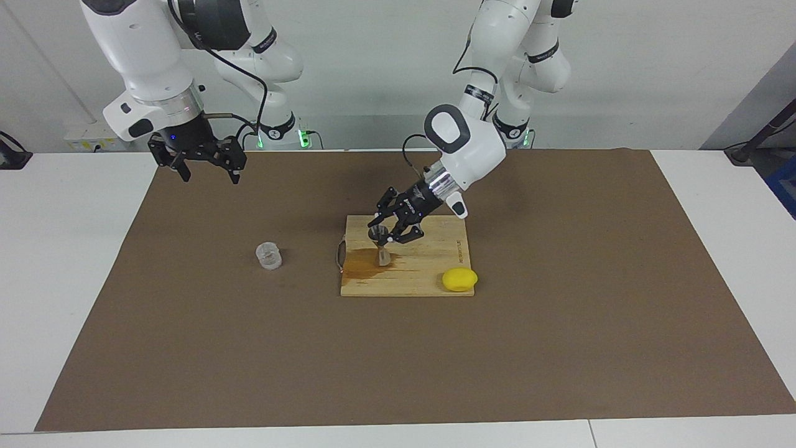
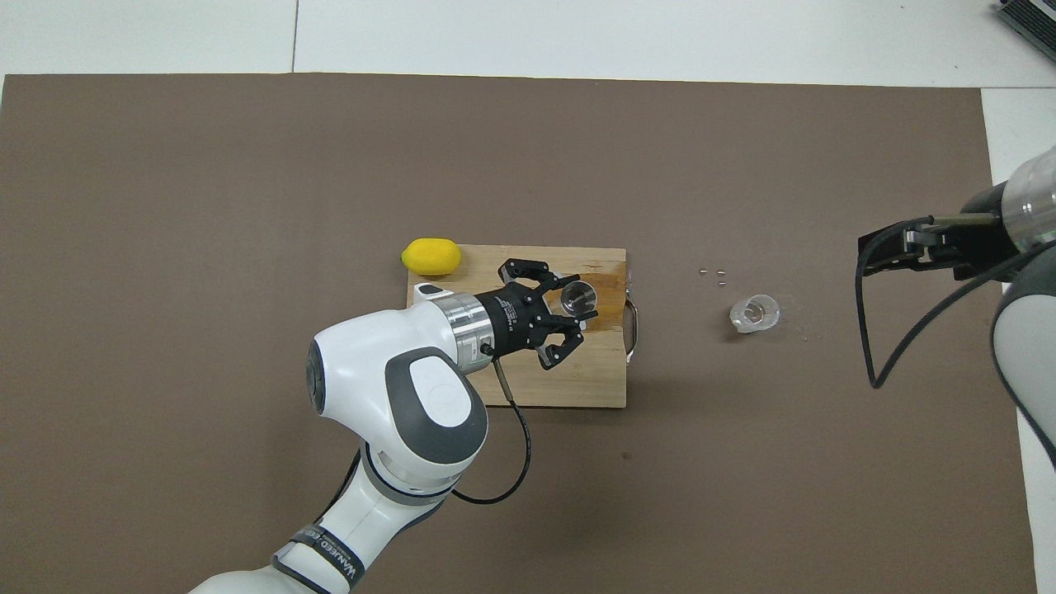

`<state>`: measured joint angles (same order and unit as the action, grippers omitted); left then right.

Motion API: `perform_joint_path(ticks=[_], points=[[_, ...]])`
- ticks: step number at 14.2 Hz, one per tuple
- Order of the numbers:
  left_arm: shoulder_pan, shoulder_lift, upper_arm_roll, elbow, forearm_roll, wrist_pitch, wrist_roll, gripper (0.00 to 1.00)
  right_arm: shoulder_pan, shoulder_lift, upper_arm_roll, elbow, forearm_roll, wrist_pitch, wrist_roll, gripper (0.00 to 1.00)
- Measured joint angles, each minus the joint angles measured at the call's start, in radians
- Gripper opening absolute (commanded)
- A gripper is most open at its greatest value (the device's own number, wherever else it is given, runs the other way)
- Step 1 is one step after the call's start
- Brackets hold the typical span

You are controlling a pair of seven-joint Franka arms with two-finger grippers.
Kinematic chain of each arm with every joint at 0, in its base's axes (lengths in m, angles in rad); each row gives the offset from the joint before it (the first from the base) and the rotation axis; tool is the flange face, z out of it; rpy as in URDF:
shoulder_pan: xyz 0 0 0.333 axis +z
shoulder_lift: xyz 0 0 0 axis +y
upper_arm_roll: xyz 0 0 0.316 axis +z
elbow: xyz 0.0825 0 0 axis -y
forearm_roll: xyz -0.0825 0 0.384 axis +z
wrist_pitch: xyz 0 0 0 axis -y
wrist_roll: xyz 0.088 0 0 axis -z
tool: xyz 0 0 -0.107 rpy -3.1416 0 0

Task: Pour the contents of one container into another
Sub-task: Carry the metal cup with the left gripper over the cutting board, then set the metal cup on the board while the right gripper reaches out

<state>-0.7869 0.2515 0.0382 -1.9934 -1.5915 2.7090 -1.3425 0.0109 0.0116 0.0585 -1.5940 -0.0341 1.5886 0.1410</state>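
1. The right gripper (image 1: 202, 167) hangs in the air over the brown mat (image 1: 559, 323) at the right arm's end of the desk (image 1: 62, 280), fingers spread wide and holding nothing – that arm waits.
2. The left gripper (image 1: 380, 235) is over the wooden cutting board (image 1: 435, 255), its fingers clamped on the upper cone of the steel jigger (image 1: 380, 247), which stands upright above the board's dark stain (image 1: 360, 269).
3. The clear plastic cup (image 1: 268, 256) stands alone on the mat, beside the board toward the right arm's end, well apart from both grippers.
4. The lemon (image 1: 459, 279) lies at the board's corner – the one farthest from the robots, toward the left arm's end
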Motion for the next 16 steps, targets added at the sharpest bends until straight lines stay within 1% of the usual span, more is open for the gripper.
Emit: perform_joint_path(ticks=[3, 5, 6, 7, 8, 10, 11, 14, 16], points=[[-0.004, 0.008, 0.002, 0.0, 0.0, 0.004, 0.0, 0.0, 0.0, 0.0, 0.0, 0.0, 0.0, 0.0, 0.015, 0.99], [-0.004, 0.016, 0.004, 0.001, 0.0, 0.005, 0.0, 0.0, 0.0, 0.0, 0.0, 0.0, 0.0, 0.0, 0.077, 0.99], [-0.004, 0.016, 0.005, 0.001, 0.0, 0.005, -0.001, 0.09, 0.0, 0.001, 0.0, 0.0, 0.0, 0.001, 0.123, 0.99], [-0.004, 0.016, 0.007, 0.001, 0.0, 0.005, -0.002, 0.41, -0.001, 0.003, 0.0, -0.001, 0.0, 0.001, 0.175, 0.99], [-0.004, 0.016, 0.007, 0.001, 0.0, 0.005, -0.004, 0.99, -0.002, 0.009, -0.001, -0.002, 0.0, 0.002, 0.235, 0.99], [-0.004, 0.017, 0.008, 0.001, 0.0, 0.006, -0.004, 1.0, -0.014, 0.03, -0.001, -0.003, 0.008, 0.012, 0.355, 0.99], [-0.004, 0.017, 0.01, 0.001, 0.0, 0.007, -0.004, 1.0, -0.026, 0.043, -0.002, -0.005, 0.032, 0.025, 0.414, 1.0], [0.002, 0.019, 0.018, 0.001, 0.009, 0.007, -0.004, 1.0, -0.087, 0.084, -0.004, -0.011, 0.134, 0.053, 0.598, 1.0], [0.026, 0.019, 0.019, 0.002, 0.026, 0.004, -0.004, 1.0, -0.118, 0.119, -0.005, -0.017, 0.198, 0.067, 0.734, 1.0]])
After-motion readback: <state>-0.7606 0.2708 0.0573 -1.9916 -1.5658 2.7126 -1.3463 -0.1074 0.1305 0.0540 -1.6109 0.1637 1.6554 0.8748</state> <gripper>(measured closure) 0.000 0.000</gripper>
